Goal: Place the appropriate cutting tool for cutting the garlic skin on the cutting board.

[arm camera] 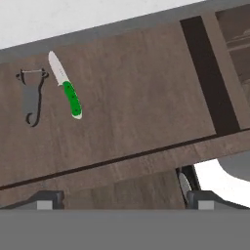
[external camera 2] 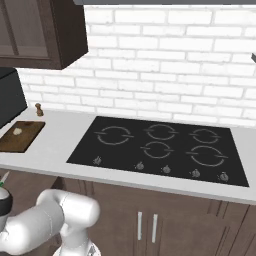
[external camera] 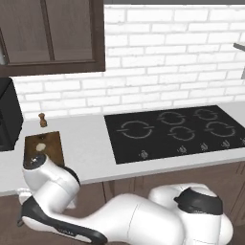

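Knife (arm camera: 66,87) with bright green handle and short white blade, flat on the brown wooden bottom of an open drawer (arm camera: 146,93), blade toward the drawer's far edge by the pale counter strip. Just beside the knife, on its left in the hand view and not touching: grey Y-shaped peeler (arm camera: 32,95), lying roughly parallel. Well apart from the knife, toward the right in the same view: a dark strip running across the drawer floor.

Gripper (arm camera: 124,202) above the drawer's near edge, well short of the knife, fingertips (arm camera: 49,199) spread wide apart, nothing between them.

Up on the grey counter (external camera: 86,148), above the drawer: dark brown cutting board (external camera: 45,147), flat, at the left end, partly hidden behind the white arm in the left base view. On the board: small pale garlic (external camera: 41,146), toward the middle. Behind the board, near the brick wall: small brown pepper mill (external camera: 43,120), upright. Right of the board, set into the counter: black cooktop (external camera: 177,130) with five burner rings.
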{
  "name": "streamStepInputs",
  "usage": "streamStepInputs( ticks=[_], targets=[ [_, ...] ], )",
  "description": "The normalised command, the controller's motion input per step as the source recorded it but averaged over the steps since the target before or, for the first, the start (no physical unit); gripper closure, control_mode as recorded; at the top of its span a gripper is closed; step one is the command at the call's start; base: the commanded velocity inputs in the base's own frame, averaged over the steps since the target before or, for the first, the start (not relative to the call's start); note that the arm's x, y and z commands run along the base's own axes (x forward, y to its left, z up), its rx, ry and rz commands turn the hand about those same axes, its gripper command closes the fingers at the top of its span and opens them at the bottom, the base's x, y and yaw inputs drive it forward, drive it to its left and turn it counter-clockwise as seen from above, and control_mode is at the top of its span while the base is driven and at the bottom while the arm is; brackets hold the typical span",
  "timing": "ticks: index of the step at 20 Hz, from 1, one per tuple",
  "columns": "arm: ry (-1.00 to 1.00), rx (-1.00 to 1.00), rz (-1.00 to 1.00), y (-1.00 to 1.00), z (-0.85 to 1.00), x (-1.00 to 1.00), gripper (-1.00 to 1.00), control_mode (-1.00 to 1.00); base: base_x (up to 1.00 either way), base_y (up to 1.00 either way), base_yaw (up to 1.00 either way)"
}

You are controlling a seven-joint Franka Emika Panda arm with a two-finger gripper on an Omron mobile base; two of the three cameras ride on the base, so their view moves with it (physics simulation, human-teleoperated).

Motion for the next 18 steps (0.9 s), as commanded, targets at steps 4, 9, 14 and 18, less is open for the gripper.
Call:
streamStepInputs(
  ticks=[4, 9, 14, 18],
  targets=[
    [0.12, -0.10, 0.03, -0.02, -0.73, 0.00, -1.00, -1.00, 0.00, 0.00, 0.00],
    [0.06, -0.10, 0.03, 0.00, -0.53, 0.00, -1.00, -1.00, 0.00, 0.00, 0.00],
    [0.08, -0.06, 0.03, 0.00, -0.40, 0.02, -1.00, -1.00, 0.00, 0.00, 0.00],
    [0.12, -0.05, 0.07, 0.00, -0.23, 0.17, -1.00, -1.00, 0.00, 0.00, 0.00]
  ],
)
